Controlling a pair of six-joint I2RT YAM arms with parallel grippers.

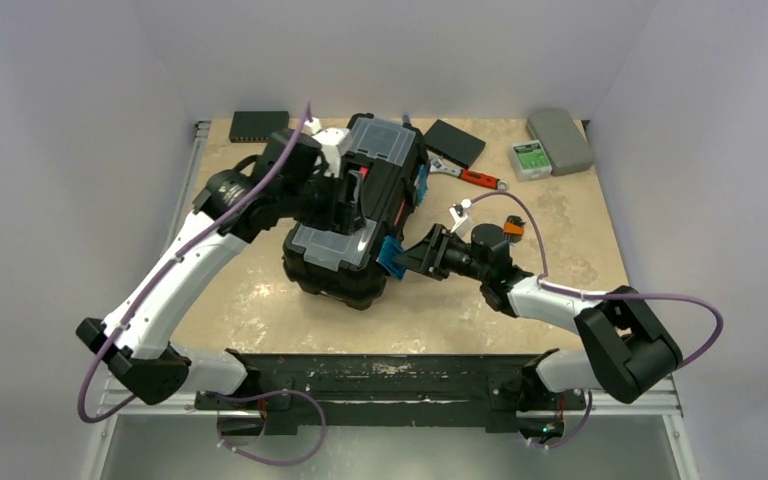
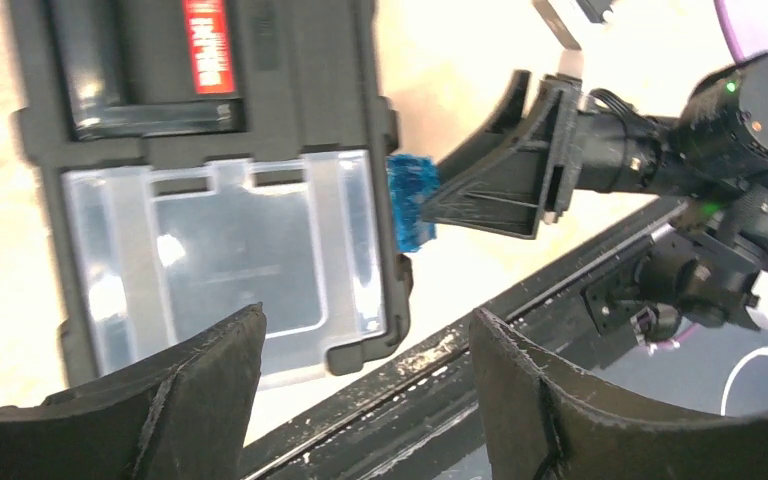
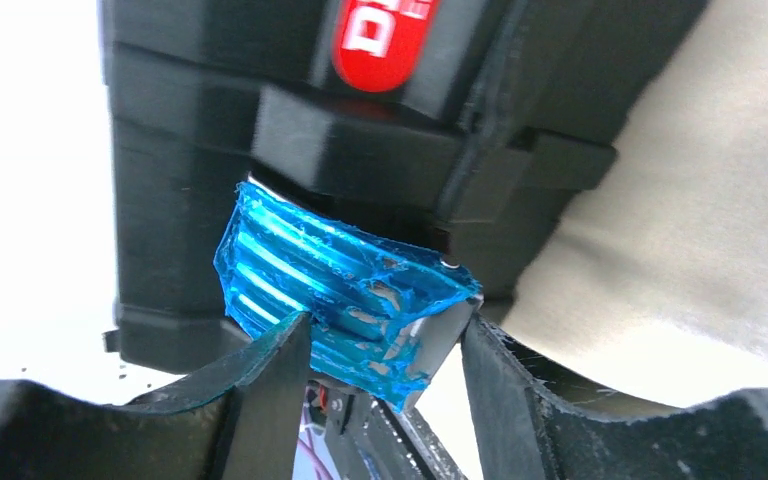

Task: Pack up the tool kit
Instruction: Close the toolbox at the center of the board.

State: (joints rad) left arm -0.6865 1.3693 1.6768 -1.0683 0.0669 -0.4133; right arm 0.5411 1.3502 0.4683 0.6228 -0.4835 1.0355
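Note:
The tool kit (image 1: pixel 332 284) is a black toolbox standing closed in the middle of the table, with clear lid compartments (image 1: pixel 328 243) and a red-marked handle (image 2: pixel 208 45). My left gripper (image 2: pixel 365 330) hovers open above the near clear lid (image 2: pixel 220 250), nothing between its fingers. My right gripper (image 1: pixel 400 256) is at the box's right side, its fingers still closing on either side of a blue latch (image 3: pixel 330 270), which also shows as a blue latch (image 2: pixel 412 200) in the left wrist view. A second blue latch (image 1: pixel 422 185) sits farther back.
A red-handled wrench (image 1: pixel 470 177) lies right of the box, with a flat black box (image 1: pixel 454 143), a green-and-white pack (image 1: pixel 531 160) and a grey case (image 1: pixel 560 140) behind. A flat black device (image 1: pixel 259 124) is back left. A black rail (image 1: pixel 390 370) runs along the near edge.

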